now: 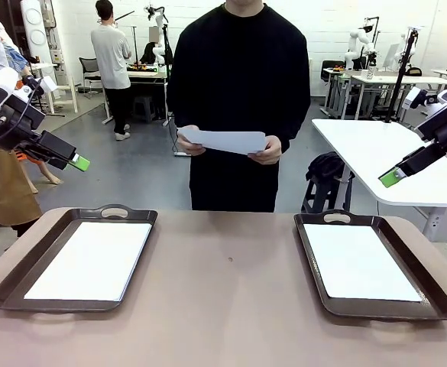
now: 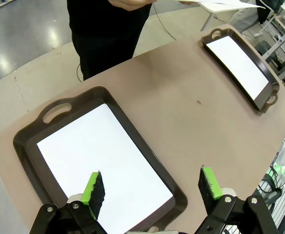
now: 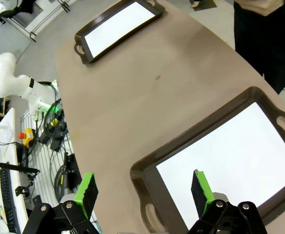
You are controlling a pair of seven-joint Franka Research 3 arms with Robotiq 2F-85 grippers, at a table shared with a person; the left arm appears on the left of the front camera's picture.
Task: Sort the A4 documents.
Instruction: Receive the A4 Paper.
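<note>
A white A4 document (image 1: 92, 260) lies in the left dark brown tray (image 1: 32, 264), and another sheet (image 1: 358, 261) lies in the right tray (image 1: 425, 287). Across the table a person holds a further white sheet (image 1: 227, 141) in both hands at waist height. My left gripper (image 1: 76, 162) hangs open high above the table's left side; from its wrist camera its green pads (image 2: 92, 187) hover over the left tray's sheet (image 2: 103, 161). At the right, equally high, my right gripper (image 1: 393, 177) is open too, with its pads (image 3: 200, 187) above the right tray's sheet (image 3: 235, 158).
The brown table (image 1: 227, 298) stretches bare between the two trays. A white table (image 1: 376, 149) and a black stool stand behind on the right. Another person stands far back in the room.
</note>
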